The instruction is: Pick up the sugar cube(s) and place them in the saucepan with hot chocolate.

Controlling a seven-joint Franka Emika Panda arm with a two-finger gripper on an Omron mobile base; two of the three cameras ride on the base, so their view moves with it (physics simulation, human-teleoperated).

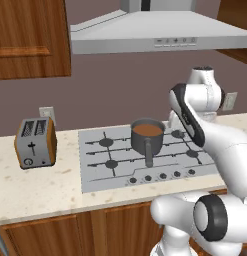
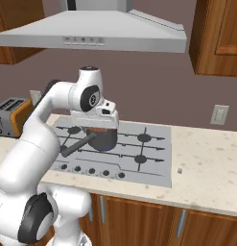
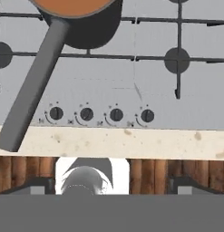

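While your gripper (image 2: 101,128) hangs over the front of the cooktop with its jaws spread wide and nothing between them, it points down at the wrong place for the first step. Directly beneath and just behind it sits the small dark grey metal saucepan (image 1: 147,137), straight-walled and round, with the flat reddish-brown hot chocolate (image 1: 147,130) filling it; its long straight grey handle (image 3: 34,86) runs from the pot toward the counter's front edge, slanting off to your left in the hand view. The pan rests on the light grey gas cooktop (image 2: 153,166) with black grates.

Farther out, in the right base view, a tiny pale sugar cube (image 2: 180,170) lies on the speckled beige counter (image 2: 211,163), just beyond the cooktop's right edge and well apart from the gripper. So the cube lies to your right and a little forward of the pan; I judge you must swing right and descend there first. It looks very small, so centre it carefully between the fingers.
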